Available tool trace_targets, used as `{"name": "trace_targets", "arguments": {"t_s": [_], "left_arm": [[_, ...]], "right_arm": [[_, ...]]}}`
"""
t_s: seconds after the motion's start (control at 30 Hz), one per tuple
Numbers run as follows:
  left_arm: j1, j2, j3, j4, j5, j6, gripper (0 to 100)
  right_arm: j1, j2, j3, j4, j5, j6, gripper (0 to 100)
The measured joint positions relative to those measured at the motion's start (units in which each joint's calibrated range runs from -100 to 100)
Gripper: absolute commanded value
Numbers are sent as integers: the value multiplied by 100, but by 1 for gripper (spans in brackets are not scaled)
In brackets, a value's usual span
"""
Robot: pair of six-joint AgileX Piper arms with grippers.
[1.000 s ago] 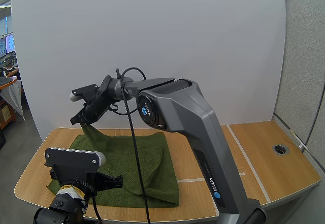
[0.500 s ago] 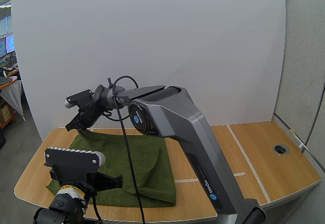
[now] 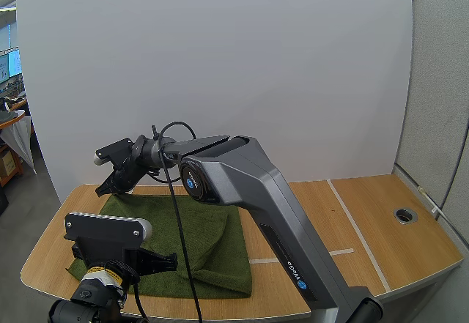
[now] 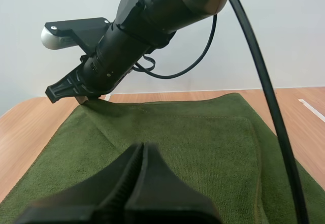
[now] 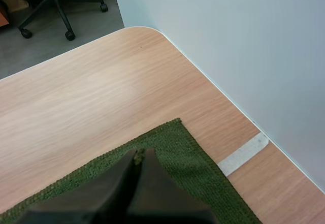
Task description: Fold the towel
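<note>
Two grippers closed; towel flat at table's left

Two-thirds of the left half of the wooden table (image 3: pixel 381 220) is taken up by the green towel (image 3: pixel 198 242), laid flat. A layer edge is seen running front to back near its right side.

- Right gripper (image 3: pixel 110 184): held at the towel's far left corner. In its wrist view the fingers lie together as one dark wedge over the corner weave (image 5: pixel 177 148); cloth is seen pinched between them.
- Left gripper (image 3: pixel 165 262): set low over the towel's near left part, fingers (image 4: pixel 137 168) pressed together, nothing held.
- In the way: the right arm's long grey link (image 3: pixel 264 191) is stretched across the towel's far right corner and the bare wood right of it.
- Around: a white panel (image 3: pixel 220 59) stands just behind the table's far edge; a pale tape strip (image 5: pixel 244 154) is stuck on the wood beside the far corner; a round hole (image 3: pixel 405 214) is set near the table's right edge.
- Open room: broad bare wood is left right of the towel; only narrow strips are left along the towel's left and far edges.
</note>
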Motion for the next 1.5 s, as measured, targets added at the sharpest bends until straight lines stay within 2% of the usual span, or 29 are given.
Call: {"name": "trace_targets", "arguments": {"t_s": [0.07, 0.1, 0.17, 0.2, 0.23, 0.27, 0.47, 0.9, 0.93, 1.13, 1.17, 1.5], "left_arm": [[0, 0, 0, 0, 0, 0, 0], [0, 0, 0, 0, 0, 0, 0], [0, 0, 0, 0, 0, 0, 0], [0, 0, 0, 0, 0, 0, 0], [0, 0, 0, 0, 0, 0, 0], [0, 0, 0, 0, 0, 0, 0], [0, 0, 0, 0, 0, 0, 0], [0, 0, 0, 0, 0, 0, 0], [0, 0, 0, 0, 0, 0, 0], [0, 0, 0, 0, 0, 0, 0], [0, 0, 0, 0, 0, 0, 0], [0, 0, 0, 0, 0, 0, 0]], "right_arm": [[0, 28, 0, 0, -57, 0, 0], [6, 38, 0, 0, -75, 0, 8], [6, 52, 0, 0, -146, 0, 41], [6, 52, 0, 0, -146, 0, 53], [6, 52, 0, 0, -146, 0, 69], [6, 66, 0, 0, -165, 0, 100], [6, 80, -25, 0, -186, 0, 100], [9, -1073, -25, -515, 1490, 84, 100], [9, -1152, -25, -577, 1568, 108, 96], [15, -2075, -25, -1559, 3269, 660, 5], [15, -2207, -25, -1663, 3575, 745, 0], [-202, -3357, -25, -2123, 5463, 1226, 0]]}}
